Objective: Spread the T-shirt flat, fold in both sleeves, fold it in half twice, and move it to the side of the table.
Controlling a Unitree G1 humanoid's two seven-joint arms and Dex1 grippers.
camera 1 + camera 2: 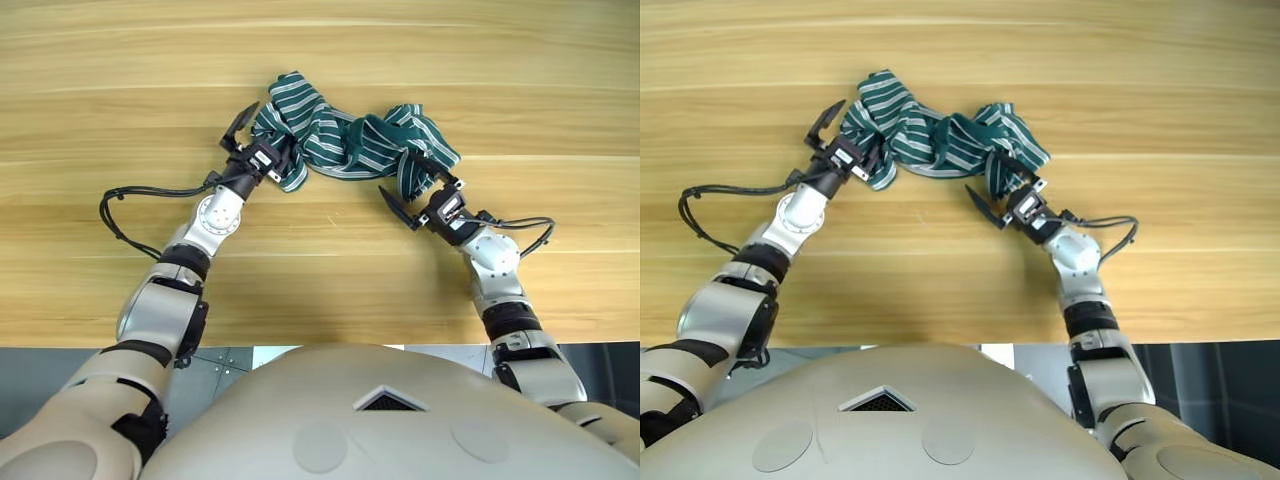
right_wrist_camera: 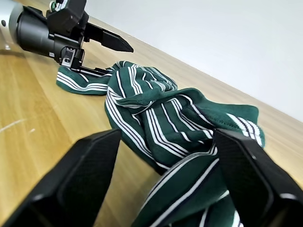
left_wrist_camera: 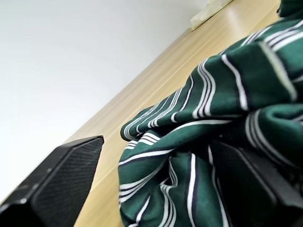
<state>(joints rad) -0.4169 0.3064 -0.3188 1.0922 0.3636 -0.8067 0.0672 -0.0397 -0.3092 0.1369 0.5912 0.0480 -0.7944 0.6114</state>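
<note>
The left gripper [image 1: 265,130] rests on the wooden table [image 1: 450,60] at the left end of the T-shirt [image 1: 345,140]. Its fingers are spread wide, and the shirt's bunched edge lies between them. The green shirt with white stripes is crumpled in a heap in the middle of the table and stretches from one gripper to the other. At its right end the right gripper [image 1: 412,185] also has its fingers spread, with a fold of cloth between them.
</note>
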